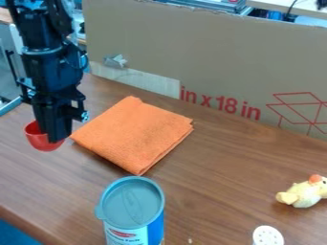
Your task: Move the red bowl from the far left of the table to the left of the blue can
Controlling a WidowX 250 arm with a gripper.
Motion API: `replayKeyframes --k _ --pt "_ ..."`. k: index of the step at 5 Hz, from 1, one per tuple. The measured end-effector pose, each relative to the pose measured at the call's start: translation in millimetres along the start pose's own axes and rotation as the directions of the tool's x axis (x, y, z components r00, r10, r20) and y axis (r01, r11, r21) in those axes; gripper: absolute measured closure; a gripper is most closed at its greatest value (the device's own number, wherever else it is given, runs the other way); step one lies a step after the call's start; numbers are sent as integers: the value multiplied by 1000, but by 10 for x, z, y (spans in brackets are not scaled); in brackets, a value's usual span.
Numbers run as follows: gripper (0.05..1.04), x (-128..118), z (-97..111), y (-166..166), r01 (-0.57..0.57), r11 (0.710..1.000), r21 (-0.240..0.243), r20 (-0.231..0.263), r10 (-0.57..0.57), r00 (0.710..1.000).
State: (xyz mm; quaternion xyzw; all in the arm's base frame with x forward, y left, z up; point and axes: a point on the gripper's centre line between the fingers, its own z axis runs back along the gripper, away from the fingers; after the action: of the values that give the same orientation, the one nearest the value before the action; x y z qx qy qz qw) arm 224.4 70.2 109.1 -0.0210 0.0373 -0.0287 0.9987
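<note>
While the black gripper (54,139) is positioned at the left, a red cup (41,141) is partly hidden behind its lower end; how far the gripper is opened, and whether the cup is grasped, cannot be told. Beside them, a folded orange cloth (134,136) is laid on the wooden table (217,191). Nearer the camera, a lidded canister (154,227) is seen; at right, a yellow toy bird (303,194).

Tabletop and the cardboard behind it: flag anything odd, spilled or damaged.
A crumpled scrap sticks out from the cardboard, like loose tape, and a pale speck, perhaps a crumb, lies beside the blue can.
</note>
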Motion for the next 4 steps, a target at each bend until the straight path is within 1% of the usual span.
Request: replayKeyframes --k 1,2,3,4 --pt "996 -154 -63 52 9 1000 -12 -2 -9 1000" --pt "996 -217 -237 116 35 999 11 23 -35 999" --pt "996 -242 -445 185 56 998 17 37 -57 998" --pt "996 -249 -633 178 106 994 22 46 -107 993"
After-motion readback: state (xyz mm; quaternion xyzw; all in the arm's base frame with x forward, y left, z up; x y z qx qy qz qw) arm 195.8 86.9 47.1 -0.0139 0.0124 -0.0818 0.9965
